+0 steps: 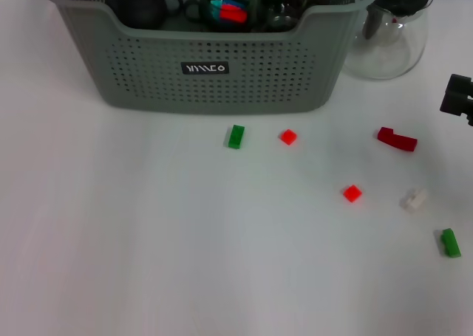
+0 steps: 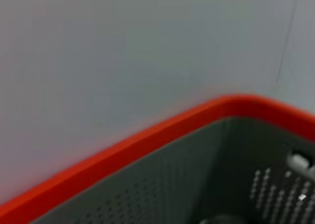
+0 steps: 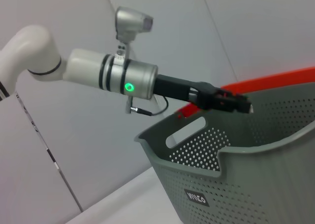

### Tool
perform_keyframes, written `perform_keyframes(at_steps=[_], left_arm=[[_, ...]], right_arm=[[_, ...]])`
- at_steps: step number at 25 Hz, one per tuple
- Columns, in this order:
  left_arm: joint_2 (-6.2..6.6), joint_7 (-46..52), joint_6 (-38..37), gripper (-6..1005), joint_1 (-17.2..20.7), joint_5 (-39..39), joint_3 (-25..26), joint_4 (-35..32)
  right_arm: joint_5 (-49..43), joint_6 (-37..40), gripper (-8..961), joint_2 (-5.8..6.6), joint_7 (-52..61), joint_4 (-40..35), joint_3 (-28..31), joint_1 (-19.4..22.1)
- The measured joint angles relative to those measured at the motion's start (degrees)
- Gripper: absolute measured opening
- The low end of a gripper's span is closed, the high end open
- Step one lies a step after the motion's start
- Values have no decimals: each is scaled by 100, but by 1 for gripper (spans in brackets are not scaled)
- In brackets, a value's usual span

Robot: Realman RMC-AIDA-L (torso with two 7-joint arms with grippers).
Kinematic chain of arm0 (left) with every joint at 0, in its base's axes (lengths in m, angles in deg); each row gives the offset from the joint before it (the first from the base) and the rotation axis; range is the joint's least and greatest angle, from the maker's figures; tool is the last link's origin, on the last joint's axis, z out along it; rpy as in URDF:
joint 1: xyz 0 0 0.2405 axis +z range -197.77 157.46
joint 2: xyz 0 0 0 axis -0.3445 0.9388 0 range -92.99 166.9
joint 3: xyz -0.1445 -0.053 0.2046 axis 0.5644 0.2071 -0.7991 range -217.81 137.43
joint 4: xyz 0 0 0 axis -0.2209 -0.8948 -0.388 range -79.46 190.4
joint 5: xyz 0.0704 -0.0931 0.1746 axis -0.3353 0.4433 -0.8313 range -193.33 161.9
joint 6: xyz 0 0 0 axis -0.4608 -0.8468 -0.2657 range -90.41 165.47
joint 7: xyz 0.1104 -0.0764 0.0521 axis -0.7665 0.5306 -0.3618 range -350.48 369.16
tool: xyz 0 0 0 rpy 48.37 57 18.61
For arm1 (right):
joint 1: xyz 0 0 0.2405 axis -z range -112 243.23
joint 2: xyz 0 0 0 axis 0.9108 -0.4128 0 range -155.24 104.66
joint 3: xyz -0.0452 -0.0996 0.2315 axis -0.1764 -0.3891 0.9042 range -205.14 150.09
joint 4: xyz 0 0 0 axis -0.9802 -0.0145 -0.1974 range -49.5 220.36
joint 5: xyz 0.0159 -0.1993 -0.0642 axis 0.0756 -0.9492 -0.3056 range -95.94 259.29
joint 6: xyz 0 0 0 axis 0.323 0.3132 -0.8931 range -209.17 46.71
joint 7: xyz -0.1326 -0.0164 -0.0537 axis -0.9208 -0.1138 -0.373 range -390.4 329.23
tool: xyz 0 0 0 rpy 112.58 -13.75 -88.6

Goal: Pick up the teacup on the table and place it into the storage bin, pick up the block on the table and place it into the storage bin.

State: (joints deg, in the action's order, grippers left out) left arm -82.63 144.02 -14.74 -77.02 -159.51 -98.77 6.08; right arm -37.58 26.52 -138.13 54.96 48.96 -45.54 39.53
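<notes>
The grey-green storage bin stands at the back of the table. Inside it sit a dark teacup and a glass teacup holding red and blue pieces. Several blocks lie on the table in front: a green block, a red block, a dark red block, another red block, a white block and a green block. My left gripper hovers over the bin's rim in the right wrist view. My right gripper shows only as a black part at the right edge.
A clear glass jug with a dark lid stands right of the bin. The left wrist view shows the bin's rim and its perforated inner wall. White tabletop stretches across the front and left.
</notes>
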Motion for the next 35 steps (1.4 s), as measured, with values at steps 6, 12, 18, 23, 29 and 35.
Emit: perform_keyframes(at_steps=[6, 12, 18, 23, 29, 35], left_arm=[[-269, 91, 110, 553, 37, -313, -70, -300], [-492, -336, -126, 670, 1171, 940, -167, -1987], [-516, -2655, -1951, 724, 2930, 4464, 268, -2881], [-490, -4577, -4992, 723, 3291, 5084, 1696, -1619], [-514, -6281, -5720, 725, 3639, 4055, 2045, -234], [-501, -7195, -4140, 723, 3288, 3288, 1940, 1402]], right_arm=[[0, 0, 517, -1, 1, 0, 10, -1], [17, 1, 517, -3, 0, -1, 42, -1], [12, -1, 517, -21, -1, 0, 23, -4], [2, -2, 518, -27, 93, -23, 32, 2], [19, 41, 518, 35, 378, -54, 53, 20], [-15, -40, 518, 62, 549, -54, -4, -22]])
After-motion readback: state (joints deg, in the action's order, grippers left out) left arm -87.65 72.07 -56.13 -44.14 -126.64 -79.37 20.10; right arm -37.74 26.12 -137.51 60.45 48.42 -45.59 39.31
